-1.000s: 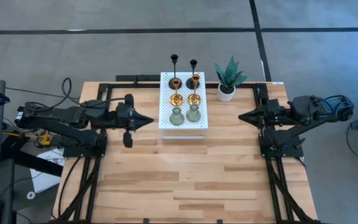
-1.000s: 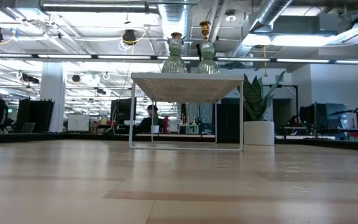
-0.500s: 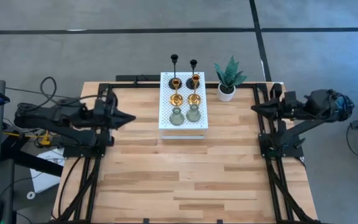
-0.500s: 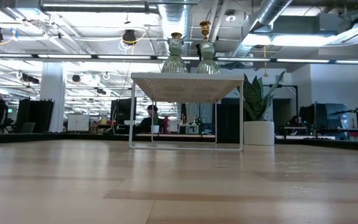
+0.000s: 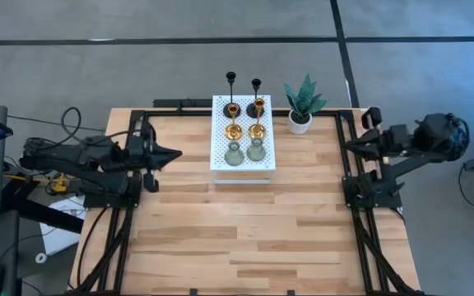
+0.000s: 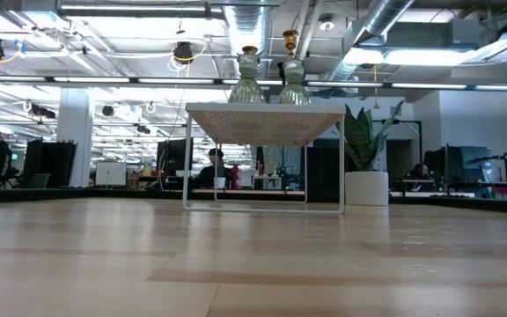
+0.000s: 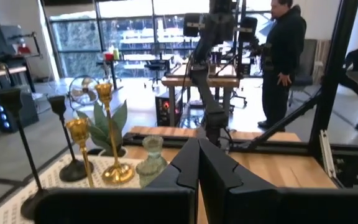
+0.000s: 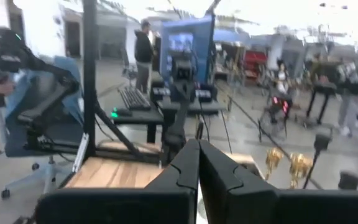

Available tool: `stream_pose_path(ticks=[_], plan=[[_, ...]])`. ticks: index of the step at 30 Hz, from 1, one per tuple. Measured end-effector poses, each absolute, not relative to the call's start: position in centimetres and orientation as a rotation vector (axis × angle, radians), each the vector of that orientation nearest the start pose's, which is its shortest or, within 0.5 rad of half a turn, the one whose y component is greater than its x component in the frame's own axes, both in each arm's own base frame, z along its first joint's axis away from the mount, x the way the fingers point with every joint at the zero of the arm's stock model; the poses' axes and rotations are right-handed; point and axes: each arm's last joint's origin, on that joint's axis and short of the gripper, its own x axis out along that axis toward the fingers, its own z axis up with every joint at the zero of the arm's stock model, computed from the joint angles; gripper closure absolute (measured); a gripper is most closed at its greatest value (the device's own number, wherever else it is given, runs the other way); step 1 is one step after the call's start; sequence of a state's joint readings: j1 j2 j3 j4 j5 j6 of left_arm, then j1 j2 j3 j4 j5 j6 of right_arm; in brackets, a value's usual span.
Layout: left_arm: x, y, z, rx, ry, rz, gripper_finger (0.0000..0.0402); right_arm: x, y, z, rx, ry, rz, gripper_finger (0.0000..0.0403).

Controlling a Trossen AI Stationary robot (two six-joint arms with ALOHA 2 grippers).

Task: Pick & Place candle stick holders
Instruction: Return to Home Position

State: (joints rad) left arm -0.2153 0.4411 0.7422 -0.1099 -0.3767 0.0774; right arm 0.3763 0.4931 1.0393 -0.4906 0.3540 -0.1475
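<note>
Six candle stick holders [image 5: 232,129] stand upright, stems vertical, paired on the white perforated shelf [image 5: 220,161] at the far middle of the table [image 5: 220,238]: slim black farthest, shiny gold between, squat grey-green glass nearest. The left gripper [image 5: 175,151] and the right gripper [image 5: 346,145], fingers pressed together, sit at the left and right edges.

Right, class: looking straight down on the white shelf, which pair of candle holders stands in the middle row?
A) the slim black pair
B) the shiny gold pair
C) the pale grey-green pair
B: in the high view the gold holders stand between the black pair and the pale grey-green pair on the white shelf.
</note>
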Motion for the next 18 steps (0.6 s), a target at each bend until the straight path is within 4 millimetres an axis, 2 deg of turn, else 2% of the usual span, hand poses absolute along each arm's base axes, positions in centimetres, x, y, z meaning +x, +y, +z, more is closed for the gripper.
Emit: stream_pose_path(ticks=[8,18], plan=[[9.7,-1.0,36.8,0.058,-0.236,0.169,0.0397,3.1,0.2,41.4,-0.124,-0.159,0.025,0.0403],[9.9,-0.2,36.9,0.096,-0.244,0.225,0.0397,1.2,-0.5,37.5,-0.095,-0.247,0.046,0.0403]])
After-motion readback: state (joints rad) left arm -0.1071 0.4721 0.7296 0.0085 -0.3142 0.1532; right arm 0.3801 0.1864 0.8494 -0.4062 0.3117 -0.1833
